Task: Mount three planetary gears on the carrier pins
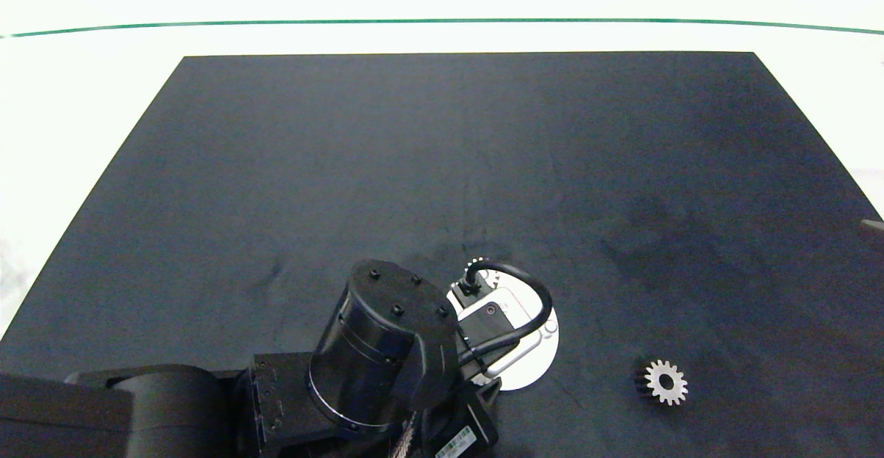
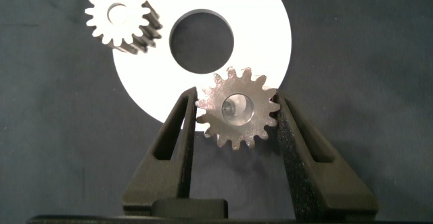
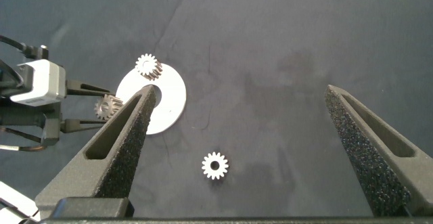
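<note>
Dark matting (image 1: 414,168) covers the table, and a white disc (image 2: 270,41) is laid on it near the front edge. One planetary gear (image 2: 238,109) is pinched between the fingers of the left gripper (image 2: 237,116) and held over the disc's rim. A second gear (image 2: 120,15) is seated on a carrier pin at the disc's far edge. A third gear (image 1: 665,381) is left flat on the matting, well apart to the right. The right gripper (image 3: 243,136) is held above the mat with its fingers spread wide, nothing between them.

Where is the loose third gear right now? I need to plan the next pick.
The small silver-grey metal spur gear lies flat on the dark mat, alone, to the right of the flat white ring-shaped disc in the head view, near the table's front edge.
</note>
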{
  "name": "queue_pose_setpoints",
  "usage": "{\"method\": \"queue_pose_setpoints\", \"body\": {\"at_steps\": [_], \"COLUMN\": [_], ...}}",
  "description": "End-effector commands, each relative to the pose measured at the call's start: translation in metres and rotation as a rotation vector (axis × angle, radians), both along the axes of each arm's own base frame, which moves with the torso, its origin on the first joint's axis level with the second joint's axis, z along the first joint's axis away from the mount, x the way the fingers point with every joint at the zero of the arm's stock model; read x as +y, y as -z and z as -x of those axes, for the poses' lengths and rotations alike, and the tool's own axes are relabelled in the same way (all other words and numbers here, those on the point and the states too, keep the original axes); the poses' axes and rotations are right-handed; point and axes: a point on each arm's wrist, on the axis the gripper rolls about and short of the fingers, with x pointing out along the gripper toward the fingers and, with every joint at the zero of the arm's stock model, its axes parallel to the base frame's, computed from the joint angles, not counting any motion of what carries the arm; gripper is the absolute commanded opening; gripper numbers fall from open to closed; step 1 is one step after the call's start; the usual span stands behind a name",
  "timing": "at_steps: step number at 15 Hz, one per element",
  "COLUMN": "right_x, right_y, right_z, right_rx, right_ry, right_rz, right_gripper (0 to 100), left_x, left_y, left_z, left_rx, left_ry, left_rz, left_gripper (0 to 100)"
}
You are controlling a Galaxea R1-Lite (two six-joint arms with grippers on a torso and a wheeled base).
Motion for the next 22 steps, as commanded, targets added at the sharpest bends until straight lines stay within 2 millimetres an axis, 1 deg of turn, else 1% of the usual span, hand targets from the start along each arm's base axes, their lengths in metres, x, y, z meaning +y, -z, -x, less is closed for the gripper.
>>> {"method": "queue_pose_setpoints", "body": {"at_steps": [1, 9, 15, 22], "right_x": [0.0003, -0.0009, -0.0021, -0.0024], "right_y": [0.0003, -0.0002, 0.0003, 0.0021], "right_z": [-0.0004, 0.0011, 0.0026, 0.0029], "right_rx": [0.002, -0.002, -0.001, 0.002], "right_ry": [0.001, 0.0, 0.0, 0.0], "right_rz": [0.003, -0.001, 0.0, 0.003], "right_gripper": [100, 100, 100, 100], "left_x": [-0.0032, 0.0002, -0.0004, -0.0039], "left_y": [0.0036, 0.0067, 0.0066, 0.0118], "left_z": [-0.0025, -0.0045, -0.0052, -0.0064], "left_rx": [0.003, 0.001, -0.008, -0.003], "left_ry": [-0.001, -0.023, -0.033, -0.032], "left_rz": [-0.01, -0.026, -0.027, -0.04], "left_gripper": [25, 25, 25, 25]}}
